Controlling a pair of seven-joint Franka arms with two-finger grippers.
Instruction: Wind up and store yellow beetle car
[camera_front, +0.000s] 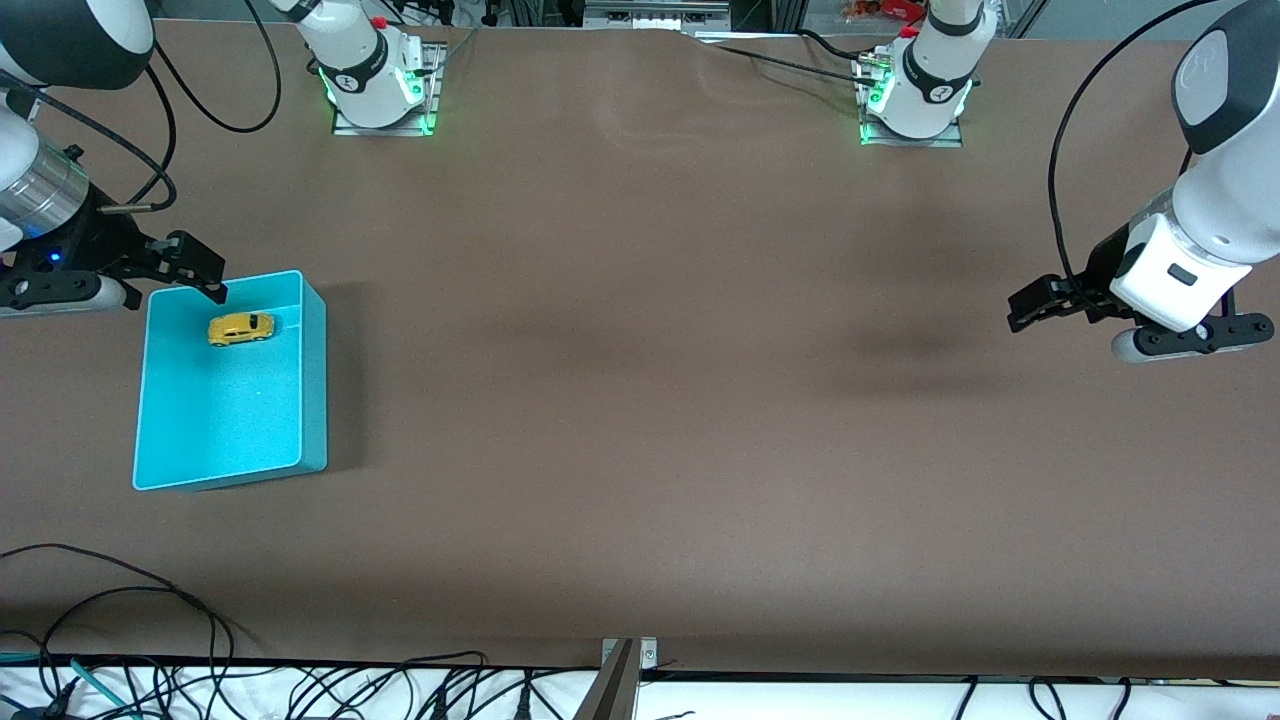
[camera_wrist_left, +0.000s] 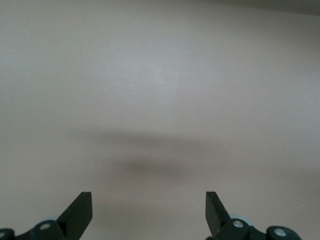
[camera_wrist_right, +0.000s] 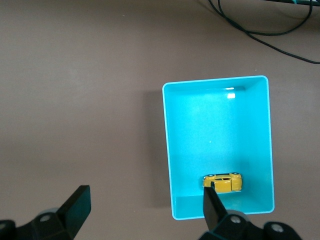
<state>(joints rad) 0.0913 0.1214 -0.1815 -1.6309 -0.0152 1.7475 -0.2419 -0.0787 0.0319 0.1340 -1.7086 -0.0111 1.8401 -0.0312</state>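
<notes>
The yellow beetle car lies on its wheels inside the turquoise bin, near the bin wall farthest from the front camera. It also shows in the right wrist view, inside the bin. My right gripper is open and empty, up in the air over that same bin wall. In the right wrist view one of its fingers is over the bin next to the car and the other is over bare table. My left gripper is open and empty over bare table at the left arm's end, and waits.
The bin stands at the right arm's end of the brown table. Both arm bases stand along the table edge farthest from the front camera. Loose black cables lie at the table edge nearest the front camera.
</notes>
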